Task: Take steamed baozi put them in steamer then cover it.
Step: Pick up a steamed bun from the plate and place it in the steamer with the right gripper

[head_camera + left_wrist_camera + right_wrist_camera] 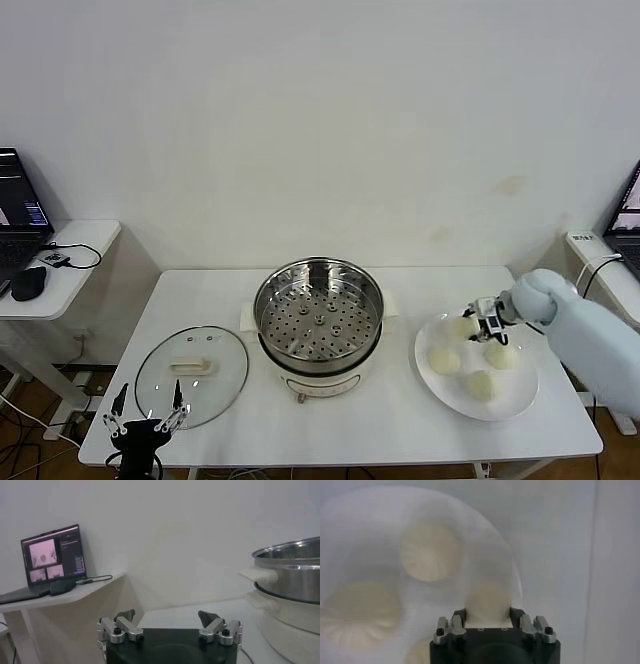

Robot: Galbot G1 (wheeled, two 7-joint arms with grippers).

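Observation:
Three cream-white baozi lie on a flat white plate (520,395) at the table's right. My right gripper (478,322) is at the plate's far left part, its fingers closed against both sides of a fourth baozi (463,326); the right wrist view shows that bun (488,600) filling the gap of the gripper (488,612). The other buns (443,358) (498,355) (481,384) lie loose. The steamer (318,318) stands uncovered mid-table, its perforated tray bare. The glass cover (191,375) lies flat to its left. My left gripper (147,415) hangs open at the table's front left edge, empty.
A side table (70,250) with a laptop (18,215) and mouse stands at the far left, and another laptop (628,215) at the far right. In the left wrist view the open left gripper (167,620) faces the steamer's side (292,575) and the laptop (52,560).

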